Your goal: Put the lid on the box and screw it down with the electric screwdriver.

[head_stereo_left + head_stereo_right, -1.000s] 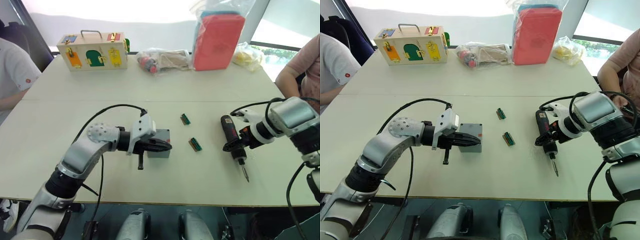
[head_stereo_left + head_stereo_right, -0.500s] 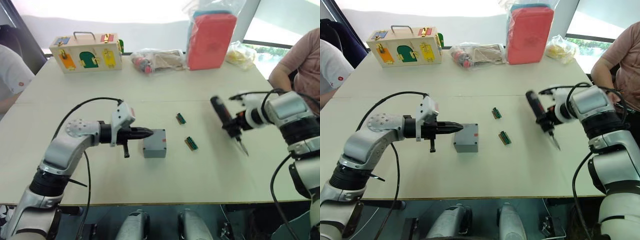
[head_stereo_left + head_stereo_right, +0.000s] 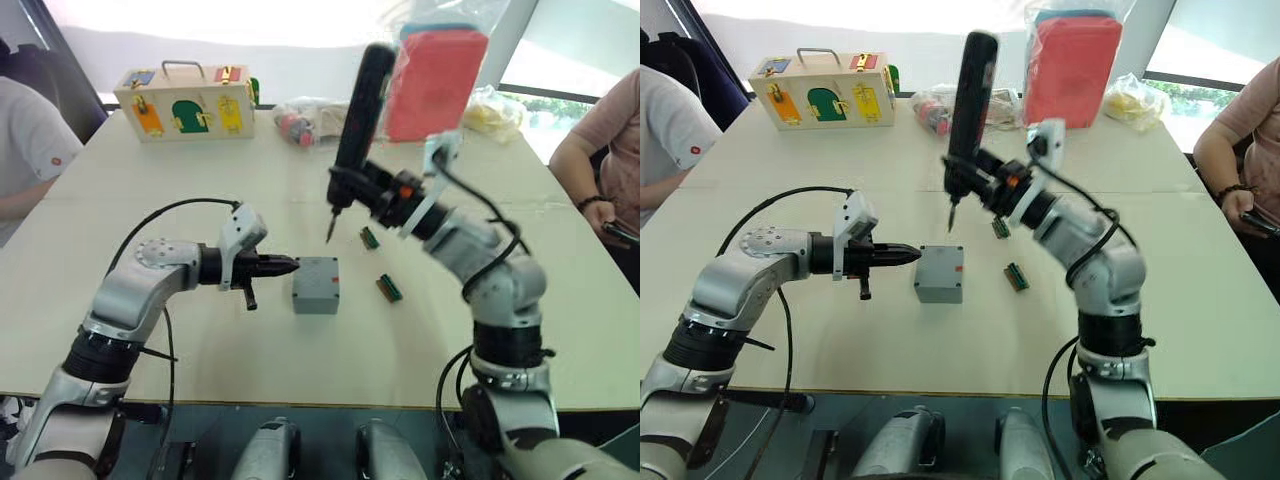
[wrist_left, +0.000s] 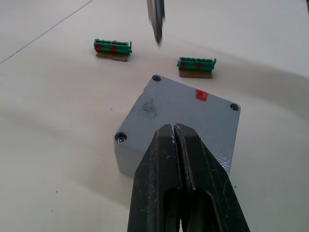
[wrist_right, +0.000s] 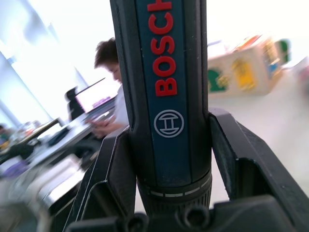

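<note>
Light: bright daylight from windows beyond the tabletop (image 3: 150, 190) far edge, blown out | shadows: soft | blur: right wrist background out of focus, perhaps motion-smeared | head views: slight edge distortion

The grey box (image 3: 316, 284), lid (image 4: 186, 104) fitted on top, is set mid-table. The electric screwdriver (image 3: 967, 95) is held upright above it, bit pointing down.

The dark pen-shaped electric screwdriver (image 4: 155, 19) is blurred and cut off at twelve o'clock; whether the grey square lid (image 4: 179, 108) is screwed tight is unclear.
</note>
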Available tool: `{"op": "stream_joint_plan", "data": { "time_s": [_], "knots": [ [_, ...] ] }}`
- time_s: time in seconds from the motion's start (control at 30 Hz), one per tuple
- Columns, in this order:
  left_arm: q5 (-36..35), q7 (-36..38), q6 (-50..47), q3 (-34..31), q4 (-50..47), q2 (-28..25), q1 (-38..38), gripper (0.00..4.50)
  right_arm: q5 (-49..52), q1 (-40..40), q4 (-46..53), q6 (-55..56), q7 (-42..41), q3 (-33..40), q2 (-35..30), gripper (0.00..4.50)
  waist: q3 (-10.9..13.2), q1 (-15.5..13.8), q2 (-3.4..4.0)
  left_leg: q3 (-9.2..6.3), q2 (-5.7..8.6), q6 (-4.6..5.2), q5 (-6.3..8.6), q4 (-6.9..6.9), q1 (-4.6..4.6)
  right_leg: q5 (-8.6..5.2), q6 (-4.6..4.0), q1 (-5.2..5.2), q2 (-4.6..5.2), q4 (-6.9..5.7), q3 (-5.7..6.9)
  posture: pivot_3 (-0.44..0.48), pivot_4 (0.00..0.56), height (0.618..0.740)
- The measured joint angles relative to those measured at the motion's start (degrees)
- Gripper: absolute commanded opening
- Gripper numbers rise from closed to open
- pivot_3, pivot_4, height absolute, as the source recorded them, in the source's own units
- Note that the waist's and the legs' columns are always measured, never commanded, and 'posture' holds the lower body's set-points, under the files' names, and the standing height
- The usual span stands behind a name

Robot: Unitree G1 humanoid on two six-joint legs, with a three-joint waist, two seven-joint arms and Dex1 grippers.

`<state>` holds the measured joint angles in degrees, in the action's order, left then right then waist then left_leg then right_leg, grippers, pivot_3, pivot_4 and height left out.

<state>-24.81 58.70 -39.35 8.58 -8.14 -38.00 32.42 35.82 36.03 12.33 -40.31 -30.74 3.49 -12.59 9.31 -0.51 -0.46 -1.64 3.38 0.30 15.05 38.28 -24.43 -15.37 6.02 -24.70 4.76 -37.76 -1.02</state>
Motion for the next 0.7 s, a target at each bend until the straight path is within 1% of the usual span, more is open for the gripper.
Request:
{"op": "stream_joint_plan", "data": {
  "time_s": [0.17, 0.27, 0.47, 0.6, 0.7],
  "knots": [
    [3.5, 1.0, 1.4, 4.1, 0.2, -0.7, 0.1, 0.0, -3.7, -2.4, -0.2, 4.1, -0.5, -2.5, -0.5, 1.83, 0.0, 0.6, 0.0, 0.01, -0.05, -0.02, -0.02, -0.05, 0.01, 0.0, 0.0, -0.02, -0.07, -0.02, 0.01, 0.0, 0.15, 0.738],
    [5.2, 1.2, 2.9, 5.4, 0.3, -0.8, 0.1, 0.0, -5.4, -2.9, -1.0, 5.6, -0.9, -3.4, -1.2, 1.83, 0.0, 1.2, 0.0, 0.01, -0.05, -0.02, -0.02, -0.05, 0.04, 0.0, 0.0, -0.01, -0.07, 0.0, 0.0, 0.0, 0.15, 0.738],
    [6.0, 0.7, 3.3, 6.2, -0.8, 1.0, -0.2, 0.0, -9.4, -4.4, -3.1, 8.9, -1.7, -4.9, -2.8, 1.83, 0.0, 1.4, 0.0, 0.01, -0.08, 0.01, 0.0, -0.06, 0.07, 0.0, 0.0, -0.01, -0.09, -0.01, 0.0, 0.0, 0.15, 0.738],
    [6.5, 0.7, 3.7, 6.3, -1.1, 0.9, -0.4, 0.0, -10.5, -4.9, -4.2, 9.5, -1.9, -5.4, -2.6, 1.83, 0.0, 1.4, 0.0, 0.01, -0.09, 0.01, 0.0, -0.06, 0.07, 0.0, 0.0, -0.01, -0.1, -0.01, 0.0, 0.0, 0.15, 0.738],
    [6.7, 0.7, 3.8, 6.3, -1.3, 0.9, -0.5, 0.0, -9.6, -4.9, -4.2, 9.4, -1.6, -5.0, -1.3, 1.83, 0.0, 1.4, 0.0, 0.01, -0.09, 0.01, 0.0, -0.06, 0.07, 0.0, 0.0, -0.01, -0.1, -0.01, 0.0, 0.0, 0.15, 0.738]
  ]
}}
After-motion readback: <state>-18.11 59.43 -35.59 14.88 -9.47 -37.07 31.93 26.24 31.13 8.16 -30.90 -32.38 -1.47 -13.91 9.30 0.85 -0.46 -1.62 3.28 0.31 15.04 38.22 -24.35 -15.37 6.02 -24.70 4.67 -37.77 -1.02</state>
